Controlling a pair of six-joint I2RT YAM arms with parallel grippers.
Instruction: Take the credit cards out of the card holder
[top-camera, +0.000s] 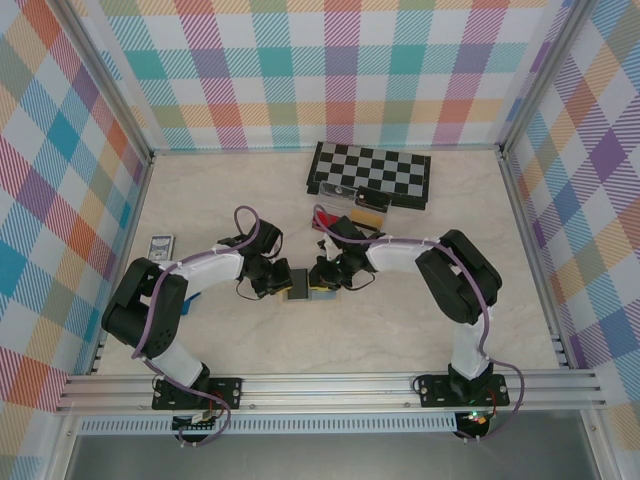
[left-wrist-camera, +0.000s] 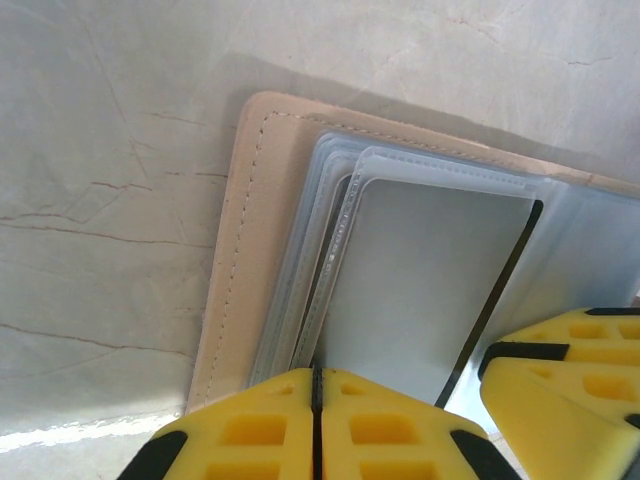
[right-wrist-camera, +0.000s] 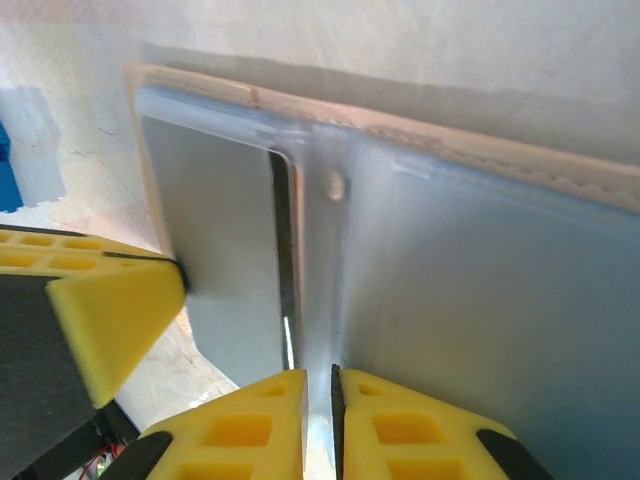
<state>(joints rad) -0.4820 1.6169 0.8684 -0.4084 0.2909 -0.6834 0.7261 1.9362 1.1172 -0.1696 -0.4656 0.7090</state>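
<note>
The card holder (top-camera: 303, 291) lies open mid-table between both grippers, its pale tan edging (left-wrist-camera: 240, 250) and clear sleeves seen close up. A grey credit card (left-wrist-camera: 420, 280) with a dark edge stripe sits inside a sleeve. My left gripper (left-wrist-camera: 317, 378) is shut, pinching the near edge of that sleeve stack. It reaches in from the left (top-camera: 280, 283). My right gripper (right-wrist-camera: 320, 380) stands a narrow slit apart around the holder's (right-wrist-camera: 480, 300) middle fold, coming from the right (top-camera: 326, 278). The grey card (right-wrist-camera: 215, 220) shows left of the fold, with a left finger (right-wrist-camera: 110, 310) touching its edge.
A chessboard (top-camera: 370, 172) lies at the back, with a clear tray (top-camera: 365, 205) of red and tan contents in front of it. A small patterned card box (top-camera: 159, 243) sits at the left. Checked walls enclose the table on three sides.
</note>
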